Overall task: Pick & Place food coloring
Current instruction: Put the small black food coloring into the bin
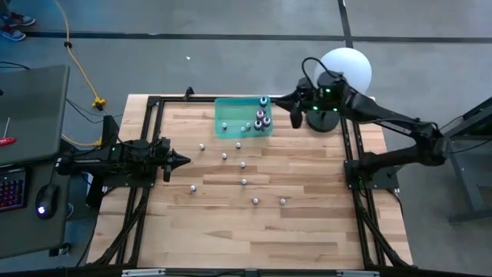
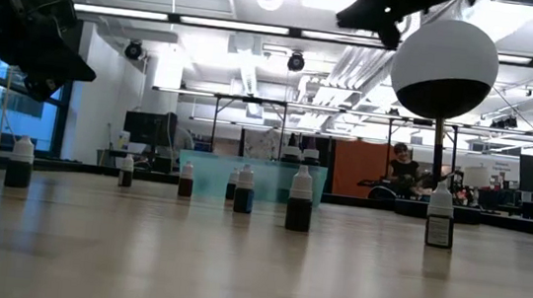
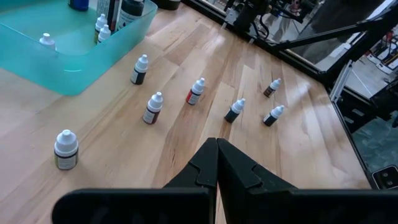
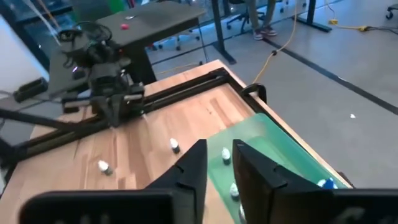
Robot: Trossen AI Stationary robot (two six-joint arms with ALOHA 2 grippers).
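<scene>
**Bottles split between tray and table, both grippers off the wood**

You had the wooden table point(image 1: 307, 231) framed by its black rails, with the white globe lamp point(image 1: 347, 68) standing at the far right corner. Your right arm reached in from the right side, past the lamp, and its right gripper point(image 1: 295, 115) hung just beside the right end of the green tray point(image 1: 224, 115), above the table. In the right wrist view you could see its fingers point(image 4: 189, 167) set a narrow way apart with nothing between them, over the tray's near edge.

Your left arm lay along the left side of the table. The left gripper point(image 1: 183, 160) pointed toward the middle, its fingers pressed together to a closed tip and holding nothing.

The tray sat at the far middle of the table. A cluster of food coloring bottles point(image 1: 261, 121) stood in its right half, one with a blue cap at the far right corner; more lay apart toward its left.

The rest of the food coloring was scattered on bare wood in front of the tray. One loose bottle point(image 1: 201, 147) stood near the left gripper's tip, another point(image 1: 192, 187) a little nearer the front edge. You had several more well apart from both grippers, strung from the tray toward the front, the last pair point(image 1: 283, 201) nearest the front. The right gripper's closest bottles were those in the tray.
</scene>
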